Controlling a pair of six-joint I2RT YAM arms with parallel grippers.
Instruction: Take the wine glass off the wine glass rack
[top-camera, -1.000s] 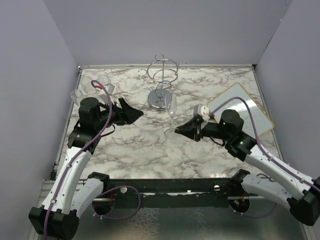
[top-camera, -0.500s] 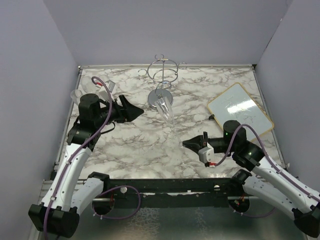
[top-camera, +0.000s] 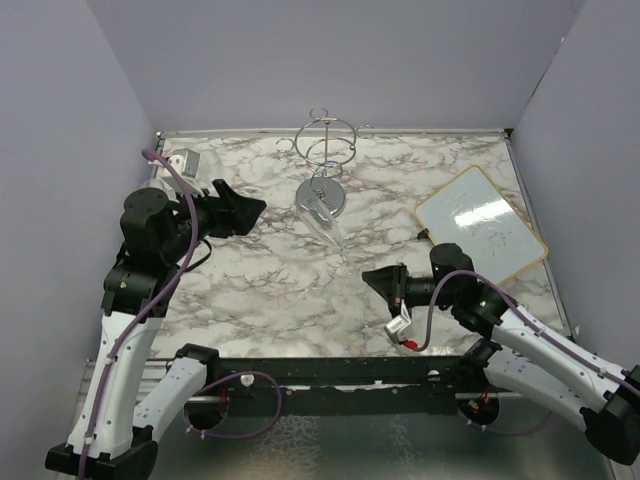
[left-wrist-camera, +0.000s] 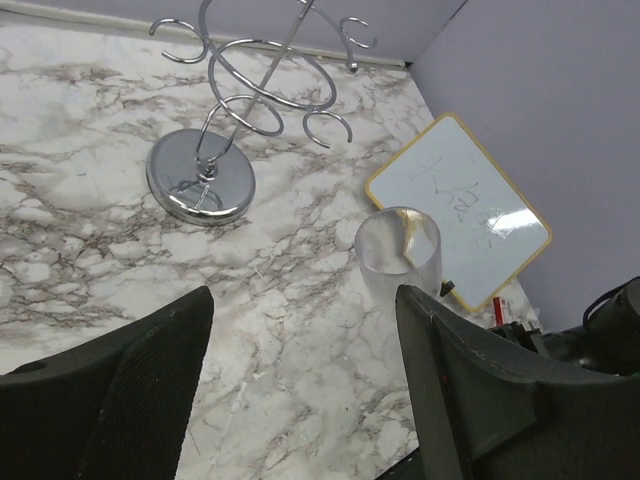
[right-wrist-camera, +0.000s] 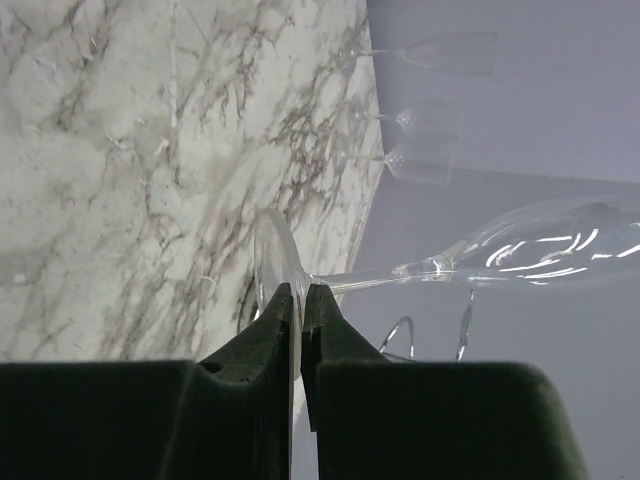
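Note:
The wine glass hangs tilted above the table, its bowl pointing toward the wine glass rack. My right gripper is shut on the edge of the glass's round foot; in the right wrist view the stem runs off to the right of the right gripper. My left gripper is open and holds nothing, left of the rack's mirrored base. In the left wrist view the glass's mouth shows just beyond the right finger of the left gripper, apart from it.
A small whiteboard lies at the right of the marble table. Three other wine glasses stand upright by the left wall. The chrome rack stands at the back middle, with grey walls around the table.
The right gripper has carried the glass toward the near edge and tipped it from upright to a steep slant. The left arm has drawn back to the left.

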